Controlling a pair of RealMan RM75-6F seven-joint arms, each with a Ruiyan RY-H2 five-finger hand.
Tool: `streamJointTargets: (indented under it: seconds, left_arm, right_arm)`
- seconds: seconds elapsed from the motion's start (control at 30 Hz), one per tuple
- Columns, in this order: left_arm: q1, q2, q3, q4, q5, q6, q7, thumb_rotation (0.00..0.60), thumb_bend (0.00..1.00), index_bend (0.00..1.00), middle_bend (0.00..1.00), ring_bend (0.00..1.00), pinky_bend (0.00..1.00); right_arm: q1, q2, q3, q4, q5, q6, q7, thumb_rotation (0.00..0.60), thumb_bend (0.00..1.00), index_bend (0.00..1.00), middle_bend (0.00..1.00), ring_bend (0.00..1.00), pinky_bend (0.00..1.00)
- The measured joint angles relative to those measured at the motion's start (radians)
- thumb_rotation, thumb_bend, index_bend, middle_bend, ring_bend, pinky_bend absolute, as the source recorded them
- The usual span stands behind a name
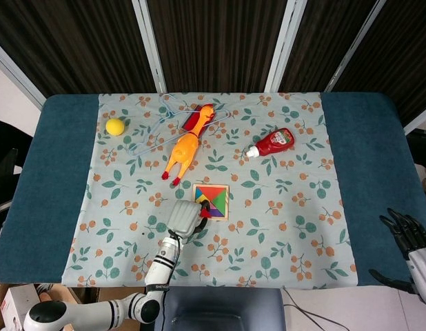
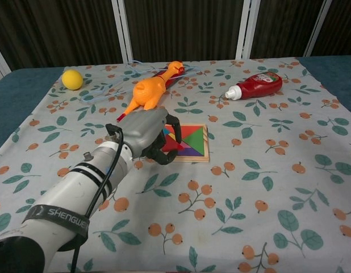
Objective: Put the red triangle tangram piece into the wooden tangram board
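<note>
Red triangle tangram piece (image 2: 171,147): judged light, stiff, thin, smooth-faced; best pinched by opposite edges, since flat faces offer little purchase. Now pinched in curled fingers (image 2: 164,156) of left hand (image 2: 148,133), held low over left edge of wooden tangram board (image 2: 195,142) on desk; contact with board not discernible. Head view shows piece partly covered by left fingers. Right hand (image 1: 409,234) at frame edge, well apart, fingers spread, holding nothing.

Floral tablecloth (image 1: 282,207) (orange berries), yellow ball (image 1: 114,125).
</note>
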Motion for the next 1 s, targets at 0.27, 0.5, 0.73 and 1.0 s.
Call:
streamJointTargets:
  seconds: [0.27, 0.5, 0.73, 1.0]
  left_arm:
    - [-0.018, -0.034, 0.0, 0.067, -0.012, -0.006, 0.0, 0.6, 0.4, 0.54, 1.0, 1.0, 1.0]
    - [-0.026, -0.048, -0.007, 0.102, -0.024, -0.007, -0.01, 0.6, 0.4, 0.52, 1.0, 1.0, 1.0]
    - [-0.026, -0.048, -0.007, 0.109, -0.025, -0.003, -0.015, 0.6, 0.4, 0.48, 1.0, 1.0, 1.0]
    - [-0.028, -0.057, -0.01, 0.126, -0.028, 0.0, -0.029, 0.6, 0.4, 0.44, 1.0, 1.0, 1.0]
  right_arm:
    - [-0.004, 0.002, 0.0, 0.005, 0.0, 0.009, 0.013, 0.6, 0.2, 0.0, 0.0, 0.0, 0.0]
    - [-0.008, 0.003, 0.0, 0.01, -0.001, 0.015, 0.022, 0.6, 0.2, 0.0, 0.0, 0.0, 0.0]
    - [-0.007, 0.002, 0.0, 0.009, -0.001, 0.012, 0.018, 0.6, 0.2, 0.0, 0.0, 0.0, 0.0]
    - [-0.008, 0.002, 0.0, 0.009, -0.002, 0.014, 0.019, 0.6, 0.2, 0.0, 0.0, 0.0, 0.0]
